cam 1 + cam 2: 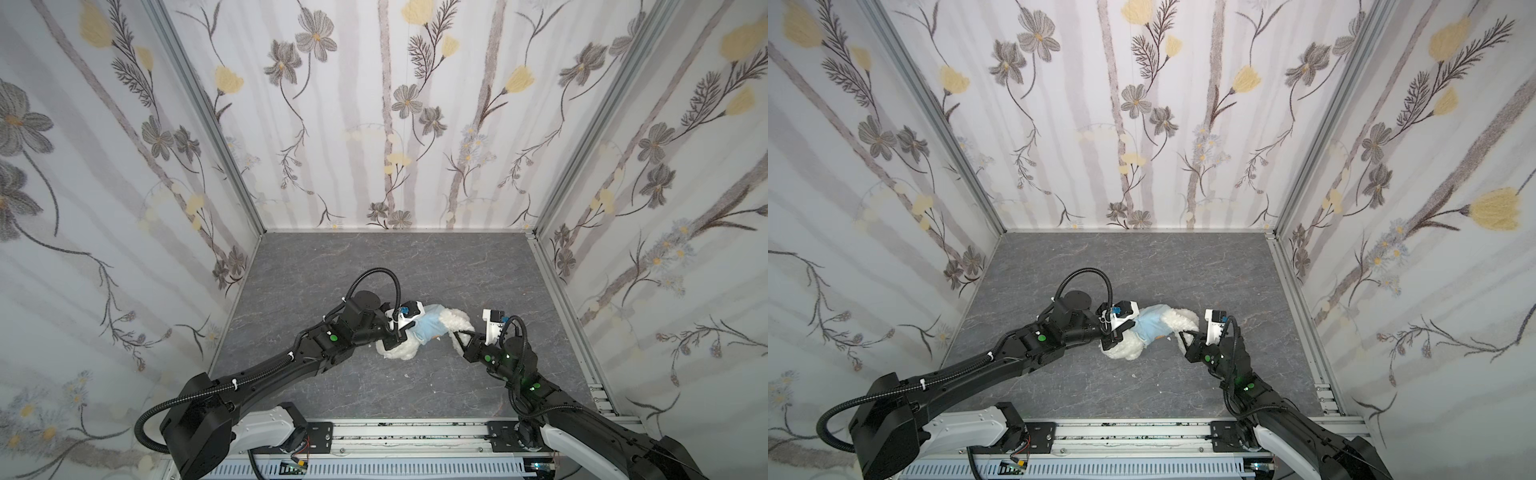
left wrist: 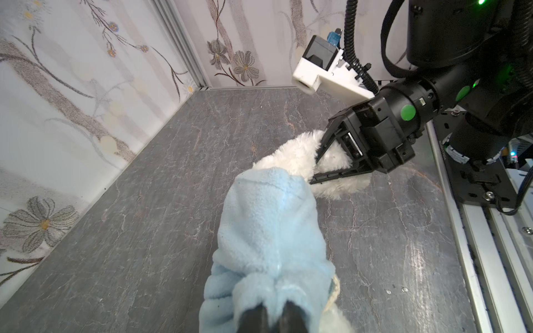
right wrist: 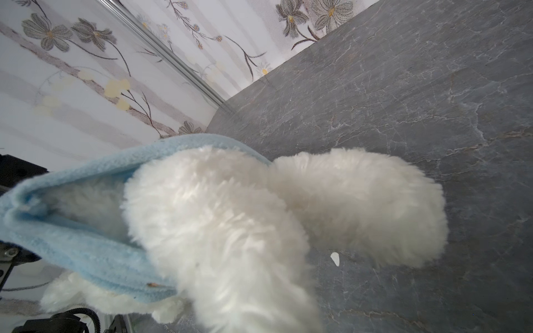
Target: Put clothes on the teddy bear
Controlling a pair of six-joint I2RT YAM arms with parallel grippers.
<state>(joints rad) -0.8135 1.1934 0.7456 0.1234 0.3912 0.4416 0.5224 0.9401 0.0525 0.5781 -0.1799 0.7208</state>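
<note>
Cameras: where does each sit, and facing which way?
Top views: high over the front rail, looking down; both arms meet at the teddy bear and hoodie.
Left wrist: on the left arm, looking past left fingers, shut on the hoodie, toward the right fingers.
Right wrist: on the right arm, close on bear fur; own fingers hidden.
Shared: both wrist views show the hoodie.

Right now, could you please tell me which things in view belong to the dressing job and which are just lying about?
In the job: teddy bear, light-blue hoodie partly over it, left gripper shut on the hoodie, right gripper shut on the bear's fur.
Lying about: small white scraps on the grey tabletop.
</note>
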